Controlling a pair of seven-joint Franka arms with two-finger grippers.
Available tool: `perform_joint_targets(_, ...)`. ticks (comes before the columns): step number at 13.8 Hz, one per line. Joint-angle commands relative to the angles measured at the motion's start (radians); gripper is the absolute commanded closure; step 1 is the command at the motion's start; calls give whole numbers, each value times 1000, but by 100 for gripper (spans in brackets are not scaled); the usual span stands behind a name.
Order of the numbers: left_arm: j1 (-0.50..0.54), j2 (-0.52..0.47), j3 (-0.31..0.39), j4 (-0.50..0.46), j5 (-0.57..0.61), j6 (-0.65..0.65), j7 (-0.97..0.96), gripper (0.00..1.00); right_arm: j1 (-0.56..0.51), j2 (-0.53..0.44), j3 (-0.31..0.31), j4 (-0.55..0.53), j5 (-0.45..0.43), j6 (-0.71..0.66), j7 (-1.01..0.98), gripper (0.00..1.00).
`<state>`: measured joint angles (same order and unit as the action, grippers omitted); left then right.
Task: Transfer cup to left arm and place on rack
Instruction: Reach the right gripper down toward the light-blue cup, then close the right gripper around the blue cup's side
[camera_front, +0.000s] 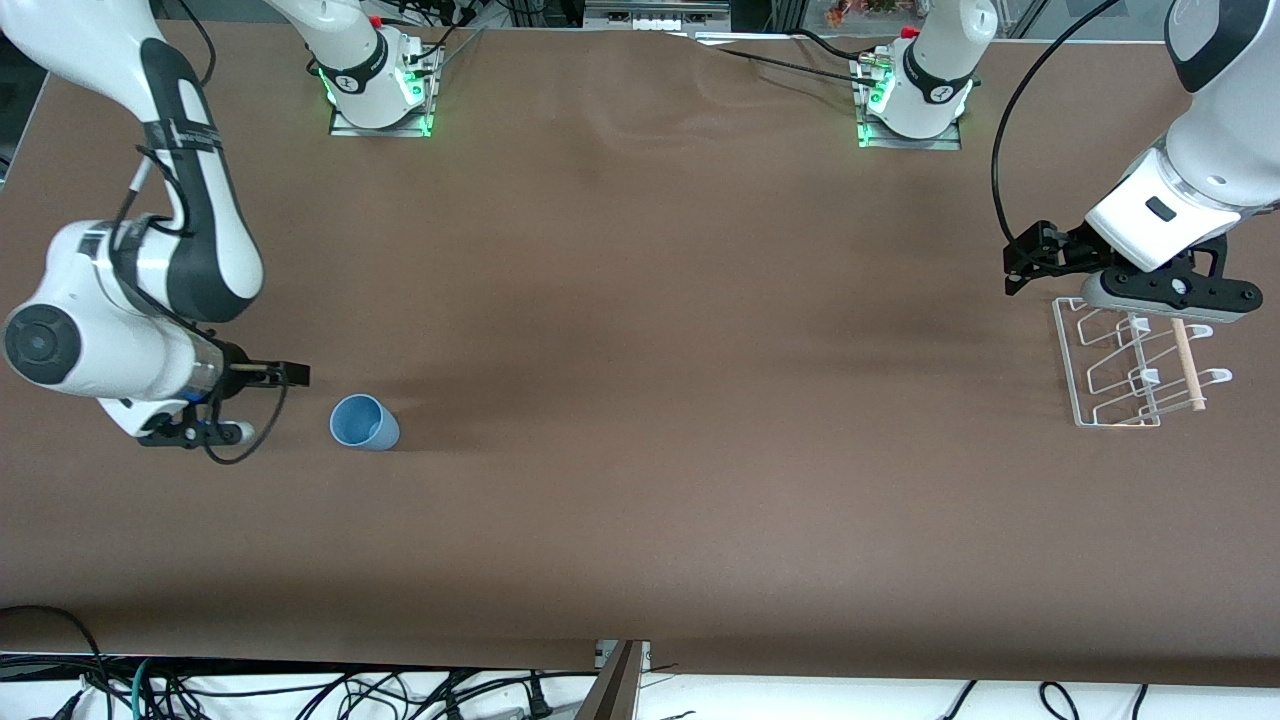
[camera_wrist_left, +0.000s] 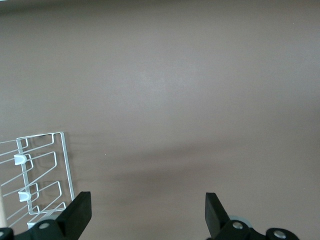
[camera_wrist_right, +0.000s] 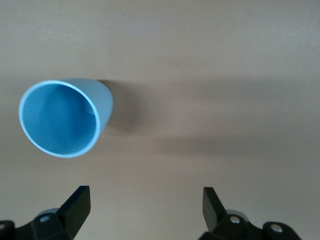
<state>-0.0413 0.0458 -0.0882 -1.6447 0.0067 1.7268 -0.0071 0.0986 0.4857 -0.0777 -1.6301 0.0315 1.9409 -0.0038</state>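
The light-blue cup (camera_front: 364, 423) stands mouth up on the brown table toward the right arm's end; its open mouth also shows in the right wrist view (camera_wrist_right: 60, 118). My right gripper (camera_front: 245, 405) hovers low beside the cup, open, with nothing between its fingers (camera_wrist_right: 77, 205). The white wire rack (camera_front: 1066, 360) with its wooden rod (camera_front: 1188, 365) sits toward the left arm's end. My left gripper (camera_front: 1170, 300) hangs over the rack's end farther from the front camera, open and holding nothing. In the left wrist view the rack (camera_wrist_left: 65, 165) lies beside one finger.
Both arm bases (camera_front: 380, 85) (camera_front: 915, 95) stand along the table's edge farthest from the front camera. Cables (camera_front: 300, 690) hang below the table's near edge. The brown tabletop (camera_front: 640, 400) stretches bare between the cup and the rack.
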Motion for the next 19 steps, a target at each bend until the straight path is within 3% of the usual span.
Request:
perform_joint_targets(1,-5,5,2,20,-7,-19,-8,0,-7,54,-2,62,18,18,8,1)
perform_joint_targets(5,-5,5,2,20,-7,-18,-8,0,13,142,-1,139,18,39,83,1)
perform_joint_targets(17,-5,5,2,20,-7,-19,-8,0,46,191,1,141,47,95,168,1)
perform_joint_targets(18,-5,5,2,20,-7,-18,-8,0,46,194,1,141,47,98,168,2)
perform_joint_targets(19,-5,5,2,20,-7,-19,-8,0,46,198,1,141,47,104,169,12)
